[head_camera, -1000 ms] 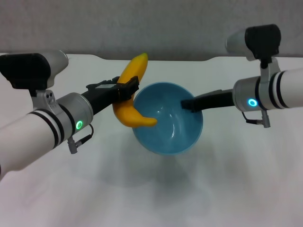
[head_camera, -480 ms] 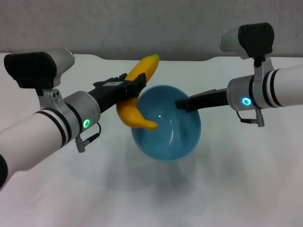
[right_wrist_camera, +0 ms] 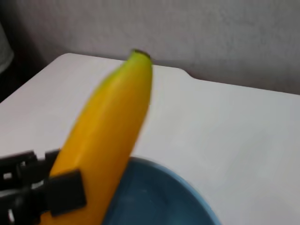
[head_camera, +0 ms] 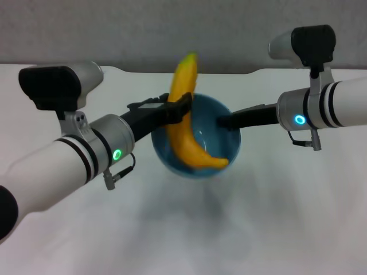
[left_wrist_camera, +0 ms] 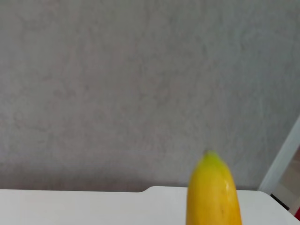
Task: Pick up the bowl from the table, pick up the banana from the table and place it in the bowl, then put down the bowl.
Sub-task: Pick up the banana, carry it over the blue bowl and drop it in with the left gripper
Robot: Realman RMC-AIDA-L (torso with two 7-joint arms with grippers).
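While your left gripper (head_camera: 179,110) pinches the banana (head_camera: 186,114) mid-length, its lower end sits inside the bowl (head_camera: 228,136); your right gripper (head_camera: 225,122) clamps the rim, bowl above the table (head_camera: 287,217).

The table (head_camera: 269,229) is plain white with a shallow notch along its far edge — only soft shadows fall on its surface.

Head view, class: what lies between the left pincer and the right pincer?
The banana, held by the left pincer, reaches into the bowl gripped by the right pincer.
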